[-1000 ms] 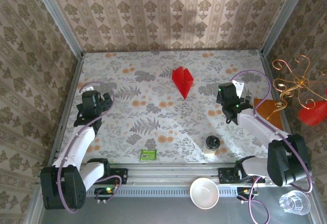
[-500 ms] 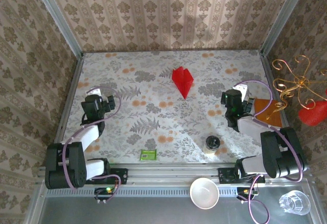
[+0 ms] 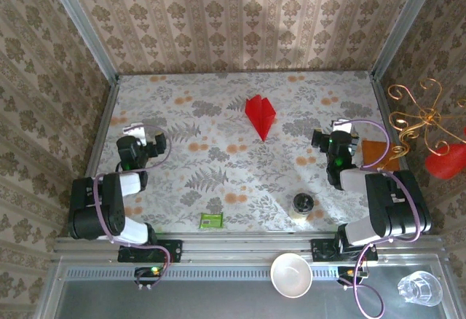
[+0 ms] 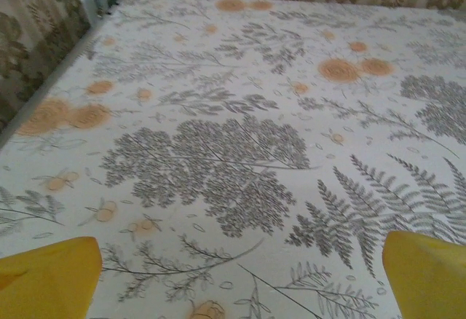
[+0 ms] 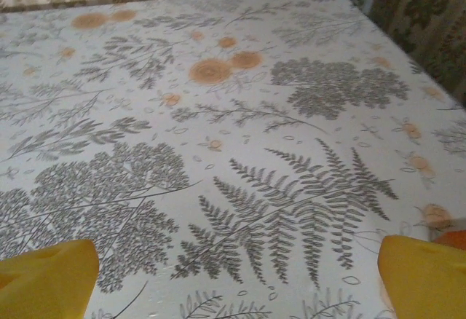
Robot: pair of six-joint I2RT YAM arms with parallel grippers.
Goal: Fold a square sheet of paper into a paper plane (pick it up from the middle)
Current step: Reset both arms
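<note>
The bright red square sheet of paper lies folded into a pointed paper plane (image 3: 260,115) at the far middle of the table, its tip toward the near edge and a crease down its centre. Nothing holds it. My left gripper (image 3: 140,138) is far to its left and nearer the front, standing open. In the left wrist view its yellow fingertips (image 4: 45,277) frame bare cloth, with the left gripper (image 4: 240,290) empty. My right gripper (image 3: 336,138) is well to the plane's right and open; the right gripper (image 5: 233,290) holds nothing between its yellow fingertips (image 5: 426,275).
An orange pad (image 3: 380,153) lies by the right wall, beside the right arm. A green packet (image 3: 211,221) and a small dark jar (image 3: 303,204) sit near the front edge. A white bowl (image 3: 291,274) and a glass (image 3: 420,288) stand off the table in front.
Both arms have reached a little lower toward the table, the grippers staying open. The red plane has not moved.
</note>
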